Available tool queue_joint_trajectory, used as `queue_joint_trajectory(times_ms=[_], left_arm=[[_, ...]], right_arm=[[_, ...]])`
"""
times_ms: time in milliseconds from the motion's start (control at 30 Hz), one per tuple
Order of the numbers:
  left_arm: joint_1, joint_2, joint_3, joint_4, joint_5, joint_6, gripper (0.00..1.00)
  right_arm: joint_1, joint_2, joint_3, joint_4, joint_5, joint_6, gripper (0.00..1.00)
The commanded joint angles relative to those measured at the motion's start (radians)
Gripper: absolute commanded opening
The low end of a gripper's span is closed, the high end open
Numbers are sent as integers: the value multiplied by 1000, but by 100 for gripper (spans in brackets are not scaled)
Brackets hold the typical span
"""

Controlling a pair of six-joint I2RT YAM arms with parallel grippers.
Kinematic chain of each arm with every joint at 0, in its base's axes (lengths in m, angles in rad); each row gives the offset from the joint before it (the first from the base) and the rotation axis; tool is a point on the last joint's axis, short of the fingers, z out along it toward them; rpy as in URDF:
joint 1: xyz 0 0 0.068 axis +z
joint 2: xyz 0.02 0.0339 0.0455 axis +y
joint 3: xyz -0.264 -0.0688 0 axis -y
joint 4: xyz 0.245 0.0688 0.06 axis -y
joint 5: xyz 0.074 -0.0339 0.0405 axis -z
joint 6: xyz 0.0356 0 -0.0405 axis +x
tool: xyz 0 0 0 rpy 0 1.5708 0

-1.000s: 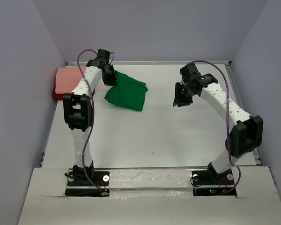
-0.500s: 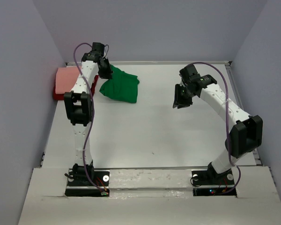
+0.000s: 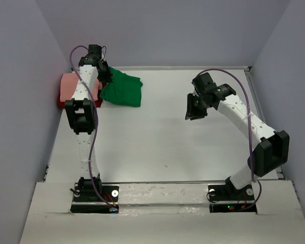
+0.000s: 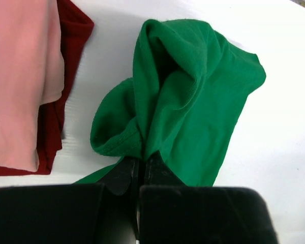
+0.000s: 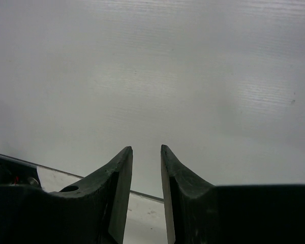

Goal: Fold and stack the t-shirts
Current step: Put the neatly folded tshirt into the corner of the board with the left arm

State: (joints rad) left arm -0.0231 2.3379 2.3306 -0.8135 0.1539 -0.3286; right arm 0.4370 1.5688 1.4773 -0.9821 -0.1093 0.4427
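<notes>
Nearest to me, the two arms rise from their bases at the front edge of the white table (image 3: 168,142). A little further in, on the right side, the right fingers (image 3: 194,109) hang above bare tabletop, pointing down. They stand partly open with a modest gap between them, and nothing is in that gap. Well apart from them, further back on the left, the other arm reaches to the far part of the table. There the left fingers (image 3: 105,78) are pressed tight together on a pinch of the green t-shirt (image 3: 123,90). The shirt is bunched rather than flat. Folds gather at the pinched spot and the rest of the cloth spreads away to the right. The pinched part is lifted clear of the table. Just beside it, in the far left corner against the wall, sits a folded pile. The salmon-pink t-shirt (image 3: 70,85) lies on top of the dark red t-shirt (image 3: 62,103), whose edge shows along the pile's near side. In the left wrist view a strip of white table separates the green cloth from the dark red edge, so they are close but not touching.
</notes>
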Motion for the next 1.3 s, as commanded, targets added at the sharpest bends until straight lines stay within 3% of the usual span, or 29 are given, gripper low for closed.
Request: queue_joint_trajectory(times_ms=[0, 567, 1267], left_arm=[[-5, -3, 68, 46, 38, 28, 0], [15, -28, 147, 123, -17, 77, 0], [118, -2, 222, 155, -16, 112, 0]], right_arm=[[51, -30, -26, -13, 26, 11, 35], [51, -18, -52, -6, 25, 13, 34], [60, -44, -94, -9, 11, 28, 34]])
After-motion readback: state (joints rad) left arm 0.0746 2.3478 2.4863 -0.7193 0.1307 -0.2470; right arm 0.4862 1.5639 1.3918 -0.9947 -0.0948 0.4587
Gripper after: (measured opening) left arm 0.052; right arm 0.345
